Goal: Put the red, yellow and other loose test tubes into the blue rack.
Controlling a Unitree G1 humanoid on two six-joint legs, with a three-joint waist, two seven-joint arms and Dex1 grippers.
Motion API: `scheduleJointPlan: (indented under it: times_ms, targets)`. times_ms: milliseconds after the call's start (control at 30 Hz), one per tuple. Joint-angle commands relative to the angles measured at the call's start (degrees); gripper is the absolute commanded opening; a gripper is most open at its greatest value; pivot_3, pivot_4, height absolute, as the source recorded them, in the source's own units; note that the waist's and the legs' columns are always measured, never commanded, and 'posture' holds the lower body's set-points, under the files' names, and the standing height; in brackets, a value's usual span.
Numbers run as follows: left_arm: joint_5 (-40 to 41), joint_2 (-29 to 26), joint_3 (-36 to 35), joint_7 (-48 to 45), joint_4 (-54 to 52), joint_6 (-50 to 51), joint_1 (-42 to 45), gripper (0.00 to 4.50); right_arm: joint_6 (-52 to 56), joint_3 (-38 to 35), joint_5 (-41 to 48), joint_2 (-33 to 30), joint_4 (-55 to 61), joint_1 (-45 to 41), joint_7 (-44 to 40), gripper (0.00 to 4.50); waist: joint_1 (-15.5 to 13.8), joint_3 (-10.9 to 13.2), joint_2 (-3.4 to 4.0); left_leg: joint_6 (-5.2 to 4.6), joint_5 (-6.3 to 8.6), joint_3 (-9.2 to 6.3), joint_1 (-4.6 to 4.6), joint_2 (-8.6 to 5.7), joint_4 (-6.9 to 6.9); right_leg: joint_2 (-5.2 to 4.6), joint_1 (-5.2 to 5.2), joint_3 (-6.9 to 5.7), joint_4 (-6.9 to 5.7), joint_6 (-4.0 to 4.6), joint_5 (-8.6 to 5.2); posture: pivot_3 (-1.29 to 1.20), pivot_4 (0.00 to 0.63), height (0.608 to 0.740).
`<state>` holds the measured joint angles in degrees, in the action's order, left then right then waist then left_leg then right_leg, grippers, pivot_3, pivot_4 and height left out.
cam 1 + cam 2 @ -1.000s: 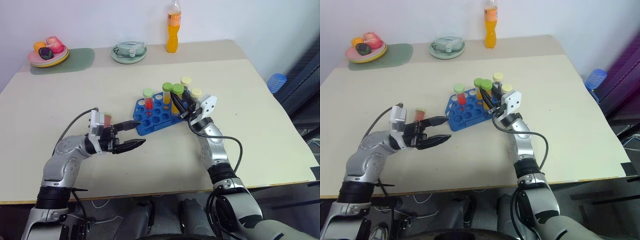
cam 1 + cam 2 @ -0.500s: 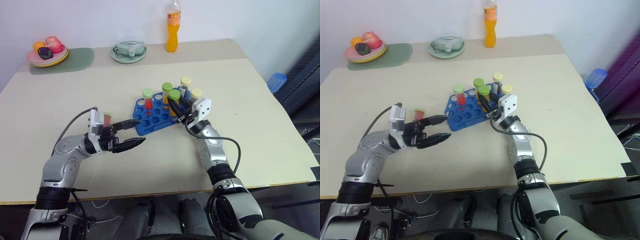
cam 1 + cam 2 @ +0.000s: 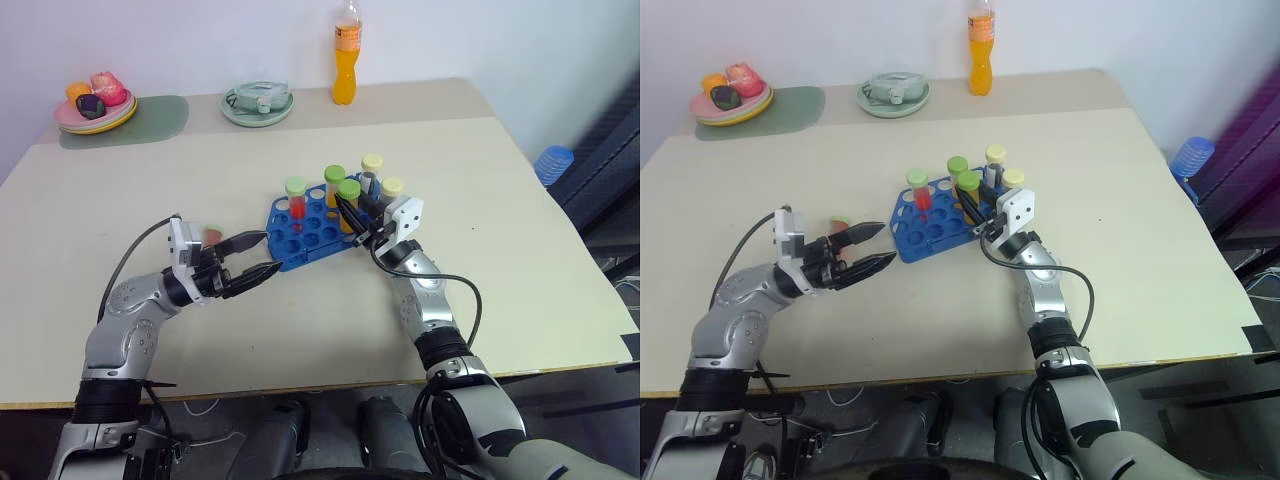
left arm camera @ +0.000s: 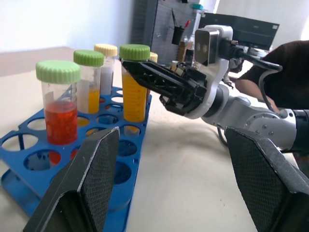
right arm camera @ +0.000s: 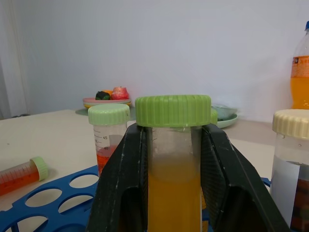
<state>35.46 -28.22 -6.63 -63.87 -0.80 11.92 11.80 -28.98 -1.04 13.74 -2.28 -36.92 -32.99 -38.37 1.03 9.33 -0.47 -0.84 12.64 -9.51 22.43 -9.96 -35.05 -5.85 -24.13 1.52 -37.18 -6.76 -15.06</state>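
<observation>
Right gripper: you see it clenched on the orange-yellow tube, upright over the blue rack.
Left gripper: released, empty, near the rack's left end.

Left claw gapes wide; right claw is clamped closed.

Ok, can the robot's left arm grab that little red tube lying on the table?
Probably yes: the left end effector is open, and the red tube lies right beside it, nothing between. Its fingers point past it toward the blue rack, though.
</observation>
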Motion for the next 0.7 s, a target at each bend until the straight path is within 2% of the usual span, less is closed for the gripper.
scheduleJointPlan:
  times_ms: [33, 433, 567, 600, 700]
  targets:
    - [-0.2, -1.2, -2.6, 0.4, -0.9, -1.4, -1.0, 3.57, -0.6, 0.0, 0.3, 0.3, 0.1, -0.1, -0.6, 0.83, 0.0, 0.0, 0.0, 0.0, 0.0, 0.0, 0.0, 0.0, 0.0, 0.0, 0.0, 0.0, 0.0, 0.0, 0.0, 0.0, 0.15, 0.74]
    - [1.5, -5.2, -6.7, -3.7, -2.1, -2.7, -8.0, 3.57, -2.5, -0.6, 0.3, 0.7, -2.6, -0.5, -0.6, 0.83, 0.0, 0.0, 0.01, 0.0, 0.01, 0.0, 0.0, 0.02, 0.01, 0.01, 0.0, 0.0, 0.01, 0.01, 0.0, 0.0, 0.15, 0.74]
    - [1.6, -5.5, -7.0, -4.1, -2.7, -2.6, -8.9, 3.57, -2.3, -1.2, 2.5, 1.0, -3.0, -0.5, -3.3, 0.83, 0.0, 0.0, 0.02, 0.0, 0.01, 0.0, 0.0, 0.02, 0.01, 0.02, 0.0, 0.0, 0.01, 0.01, 0.0, 0.0, 0.15, 0.74]
    - [1.6, -5.4, -6.9, -4.1, -2.8, -2.5, -8.9, 3.57, -2.5, -1.3, 2.6, 1.0, -3.0, -0.4, -3.6, 1.86, -0.1, 0.0, 0.02, 0.0, 0.01, 0.0, 0.0, 0.02, 0.02, 0.02, 0.0, 0.0, 0.01, 0.01, 0.0, 0.0, 0.15, 0.74]
    - [1.6, -5.0, -6.4, -3.7, -3.1, -2.2, -8.5, 3.57, -4.5, -1.9, 1.3, 0.7, -4.1, -0.6, -2.0, 3.3, -0.1, 0.0, 0.03, 0.0, 0.01, 0.0, 0.0, 0.03, 0.02, 0.02, 0.0, 0.0, 0.01, 0.01, 0.0, 0.0, 0.15, 0.74]
